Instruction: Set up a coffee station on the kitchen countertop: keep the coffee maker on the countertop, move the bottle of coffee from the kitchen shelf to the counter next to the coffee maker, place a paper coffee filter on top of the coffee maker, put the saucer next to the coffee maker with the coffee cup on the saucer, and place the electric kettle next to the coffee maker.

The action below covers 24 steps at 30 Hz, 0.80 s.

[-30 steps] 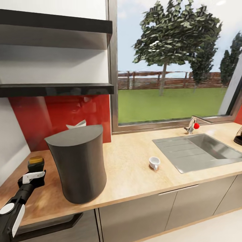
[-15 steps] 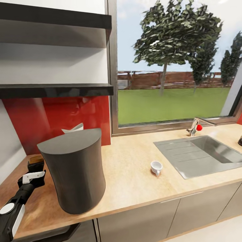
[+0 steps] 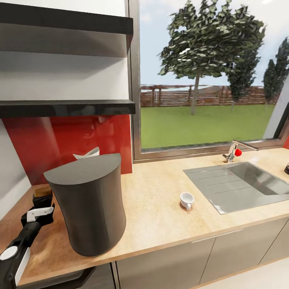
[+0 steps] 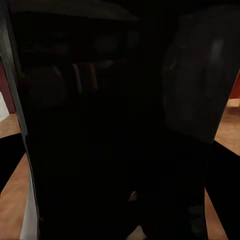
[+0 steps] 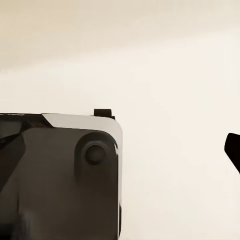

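The dark grey coffee maker [image 3: 90,204] stands on the wooden countertop [image 3: 160,216] at the left. A white paper filter [image 3: 86,153] peeks out behind its top, against the red wall. To its left, my left gripper [image 3: 40,206] is shut on the bottle of coffee [image 3: 42,194], a dark jar with a brown lid, held just over the counter and partly hidden by the coffee maker. In the left wrist view the dark bottle [image 4: 115,125] sits right in front of the lens. A small white coffee cup [image 3: 186,199] lies on the counter near the sink.
A steel sink [image 3: 245,184] with a faucet [image 3: 233,150] takes the counter's right part. A dark object [image 3: 287,168] shows at the right edge. Two black shelves [image 3: 68,107] hang above the coffee maker. The right wrist view looks at pale floor [image 5: 150,60] and a black robot part [image 5: 60,175].
The whole head view shifted during the first half second, so the camera moved. The left gripper with the bottle edged slightly farther in beside the coffee maker.
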Available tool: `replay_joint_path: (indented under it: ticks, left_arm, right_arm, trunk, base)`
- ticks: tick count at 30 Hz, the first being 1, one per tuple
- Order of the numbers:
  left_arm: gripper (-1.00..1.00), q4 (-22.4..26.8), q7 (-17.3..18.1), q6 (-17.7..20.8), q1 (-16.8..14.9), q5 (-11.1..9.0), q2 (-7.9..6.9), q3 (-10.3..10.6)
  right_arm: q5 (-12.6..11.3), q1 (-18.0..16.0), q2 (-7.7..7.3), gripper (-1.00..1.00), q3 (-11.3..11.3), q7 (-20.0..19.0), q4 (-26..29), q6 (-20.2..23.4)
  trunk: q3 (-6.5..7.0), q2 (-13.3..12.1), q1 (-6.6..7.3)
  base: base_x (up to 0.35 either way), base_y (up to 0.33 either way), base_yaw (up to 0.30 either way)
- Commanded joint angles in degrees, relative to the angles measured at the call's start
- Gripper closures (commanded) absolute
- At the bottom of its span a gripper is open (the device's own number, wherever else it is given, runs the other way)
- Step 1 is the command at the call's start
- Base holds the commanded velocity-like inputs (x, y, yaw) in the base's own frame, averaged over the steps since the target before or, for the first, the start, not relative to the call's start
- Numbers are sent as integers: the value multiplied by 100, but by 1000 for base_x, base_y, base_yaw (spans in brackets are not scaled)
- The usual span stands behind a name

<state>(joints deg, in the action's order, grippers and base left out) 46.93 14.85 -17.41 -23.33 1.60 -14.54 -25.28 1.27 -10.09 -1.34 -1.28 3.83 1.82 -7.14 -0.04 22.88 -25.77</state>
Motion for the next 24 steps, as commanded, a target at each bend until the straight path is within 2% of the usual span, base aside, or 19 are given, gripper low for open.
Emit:
replay_joint_path:
  ticks: [1,6,24]
  left_arm:
    - [100,-58,45,-93,-5,14,3,-26]
    - [100,-149,-8,-208,-5,21,-4,-26]
    - [100,-184,-34,-219,-5,15,3,-13]
  right_arm:
    - [13,-2,1,-100,-12,19,-7,-16]
    - [13,-2,2,-100,-12,21,-7,-16]
    - [6,-2,3,-100,-12,21,-7,-16]
  trunk:
    - [-2,4,-2]
    - [-2,4,-2]
    - [-26,4,-2]
  base:
    - [0,0,0]
    - [0,0,0]
    - [0,0,0]
